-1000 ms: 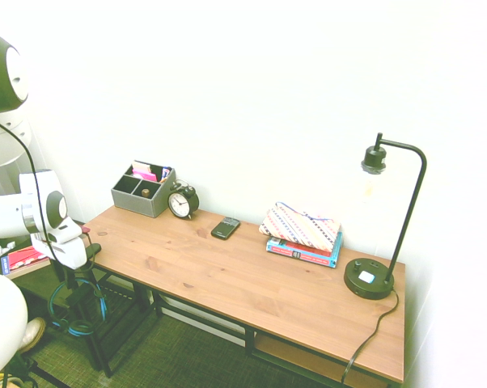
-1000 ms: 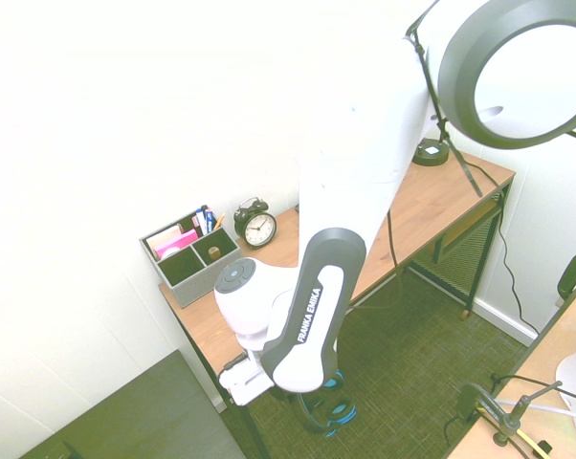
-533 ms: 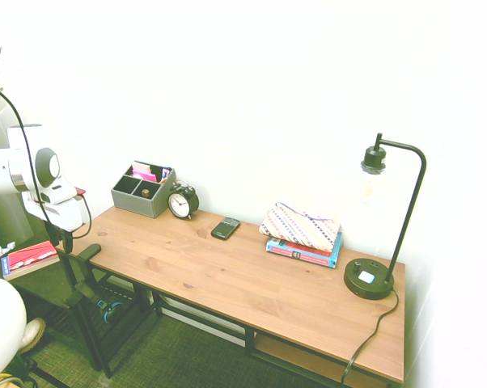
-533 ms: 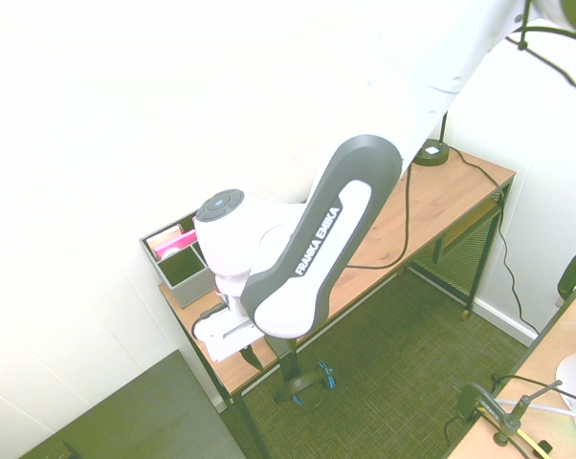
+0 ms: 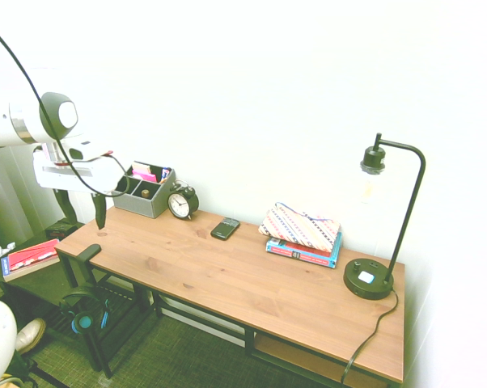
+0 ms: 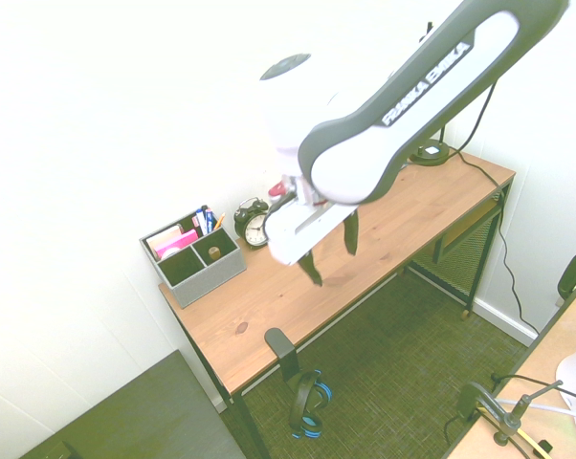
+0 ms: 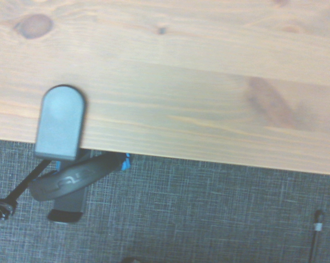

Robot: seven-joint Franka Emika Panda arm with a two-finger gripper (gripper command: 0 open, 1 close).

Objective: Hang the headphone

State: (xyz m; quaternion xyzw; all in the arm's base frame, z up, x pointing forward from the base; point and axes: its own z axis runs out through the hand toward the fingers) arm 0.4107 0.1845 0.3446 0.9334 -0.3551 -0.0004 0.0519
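A black alarm clock (image 5: 183,201) stands beside a gray organizer (image 5: 141,204).

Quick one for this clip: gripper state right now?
Gripper: open, fingers apart above the desk, holding nothing; the headphone hangs from the hook at the desk's edge.

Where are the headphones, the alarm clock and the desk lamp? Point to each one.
Headphones (image 7: 80,178): wrist view, on the headband.
Alarm clock (image 5: 180,205): first exterior view, on the dial.
Desk lamp (image 5: 368,280): first exterior view, on the round base.
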